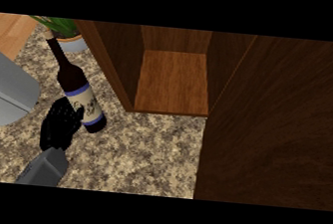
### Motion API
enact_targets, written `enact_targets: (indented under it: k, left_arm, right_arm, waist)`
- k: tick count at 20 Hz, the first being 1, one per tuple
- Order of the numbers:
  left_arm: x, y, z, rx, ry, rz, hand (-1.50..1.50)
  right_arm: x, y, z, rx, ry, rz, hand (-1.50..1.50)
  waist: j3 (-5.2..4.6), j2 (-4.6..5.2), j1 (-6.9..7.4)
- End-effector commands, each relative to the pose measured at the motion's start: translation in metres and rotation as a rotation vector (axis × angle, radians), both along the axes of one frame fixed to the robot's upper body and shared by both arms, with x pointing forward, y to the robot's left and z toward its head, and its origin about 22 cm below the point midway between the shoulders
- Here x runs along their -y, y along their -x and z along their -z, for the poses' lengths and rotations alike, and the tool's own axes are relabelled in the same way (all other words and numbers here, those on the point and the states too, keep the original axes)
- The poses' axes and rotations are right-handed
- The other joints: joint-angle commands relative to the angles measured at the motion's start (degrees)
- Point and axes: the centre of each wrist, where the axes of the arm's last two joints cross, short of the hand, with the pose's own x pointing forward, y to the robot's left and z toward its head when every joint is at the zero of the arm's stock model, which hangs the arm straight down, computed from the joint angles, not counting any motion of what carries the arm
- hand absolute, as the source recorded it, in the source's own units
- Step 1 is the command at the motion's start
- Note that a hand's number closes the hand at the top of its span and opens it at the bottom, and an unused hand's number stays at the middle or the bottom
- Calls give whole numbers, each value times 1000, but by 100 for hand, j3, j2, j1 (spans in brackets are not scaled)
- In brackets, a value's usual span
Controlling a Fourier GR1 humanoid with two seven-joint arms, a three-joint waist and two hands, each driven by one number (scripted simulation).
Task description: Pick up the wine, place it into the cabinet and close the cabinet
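Fingers (64,116) of the left hand (59,127) curl against the lower body of the wine bottle (79,89), close up beside its white and blue label; whether they truly close round the glass cannot be told, since the black hand merges with the dark bottle where they meet; the grey forearm (45,169) runs down from the hand to the near edge of the view. Dark and long-necked, the bottle leans with its neck pointing far and slightly left, its base nearer and to the right, over the speckled counter (136,156). Right of it stands the wooden cabinet (173,82), open, its bare shelf showing between dark side walls; the cabinet's left wall lies between the bottle and the shelf; the cabinet door (285,134) stands swung open, a broad dark panel filling the right side of the view. Beyond the bottle's neck, at the far left, sits a potted plant (66,33) with green leaves in a pale pot; a grey rounded object (1,92), cut by the left edge, lies just left of the hand.
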Motion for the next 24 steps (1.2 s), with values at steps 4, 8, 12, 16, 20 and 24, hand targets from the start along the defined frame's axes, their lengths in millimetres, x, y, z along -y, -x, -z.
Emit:
enact_targets:
  k: [4,8,12,16,20,24]
  left_arm:
    - [19,-24,-10,37,-30,76,150]
    - [14,19,16,19,-170,227,150]
    - [20,46,30,43,-293,340,150]
    - [6,45,23,73,-459,299,150]
    - [27,27,8,71,-579,285,150]
    - [38,10,-25,11,-599,282,150]
  right_arm:
    - [-1,13,-27,26,-36,-29,-150]
    - [2,21,-22,9,-24,-16,-150]
    - [-1,10,-3,8,-45,-12,-150]
    - [-3,18,-19,20,-59,-10,-150]
    - [11,16,-7,20,-36,0,-150]
    - [7,24,-3,20,-19,-8,-150]
  waist:
    - [-2,8,21]
    - [10,-44,86]
    - [15,-51,112]
    - [6,-32,97]
    - [14,-35,84]
    - [24,-71,123]
